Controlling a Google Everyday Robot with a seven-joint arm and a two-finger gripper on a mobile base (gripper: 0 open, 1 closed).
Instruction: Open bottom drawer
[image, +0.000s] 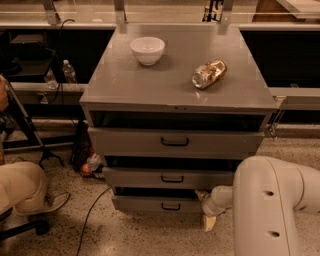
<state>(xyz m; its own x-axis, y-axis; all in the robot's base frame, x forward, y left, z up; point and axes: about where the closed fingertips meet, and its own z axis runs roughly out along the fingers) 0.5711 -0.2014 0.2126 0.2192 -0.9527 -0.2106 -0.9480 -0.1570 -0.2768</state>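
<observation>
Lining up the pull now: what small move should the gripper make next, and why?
Probably ease the gripper left: it hangs by the right end of the bottom drawer, jaws apart, and the black handle sits further left, untouched.

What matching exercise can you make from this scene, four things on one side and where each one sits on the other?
Things:
1. white bowl
2. shiny gold can
3. bottom drawer
4. hand

Places:
A. low down, at the bottom drawer's right end
B. on the cabinet top, back left
C. lowest of three in the cabinet, just above the floor
D. on the cabinet top, right side

Pairs: 1-B, 2-D, 3-C, 4-A
</observation>
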